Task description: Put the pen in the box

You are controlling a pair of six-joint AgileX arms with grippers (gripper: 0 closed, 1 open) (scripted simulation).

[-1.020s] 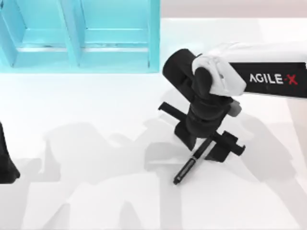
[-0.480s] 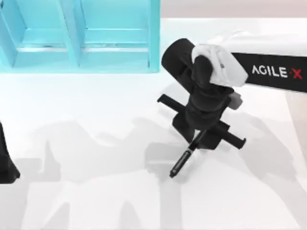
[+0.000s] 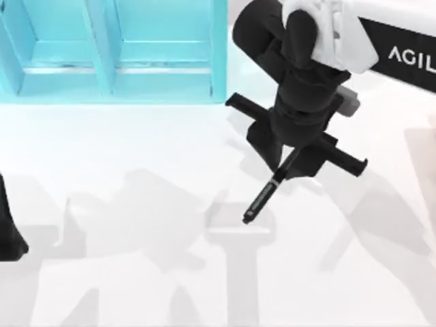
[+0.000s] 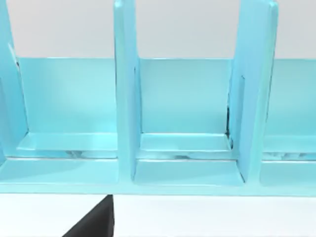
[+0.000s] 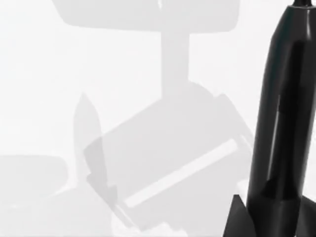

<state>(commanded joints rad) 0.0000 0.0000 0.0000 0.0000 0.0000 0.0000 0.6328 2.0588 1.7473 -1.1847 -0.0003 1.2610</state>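
- Right arm: white shell with a black panel bearing white "AGIL" lettering
- Its wrist is a black ribbed cylinder; the right gripper is black with a flat crossbar
- Left arm: black, at 9 o'clock

Top view overhead; left wrist faces box; right wrist close above table.

A plain white surface spreads across the frame, crossed by soft grey shadows at its centre and lower half.
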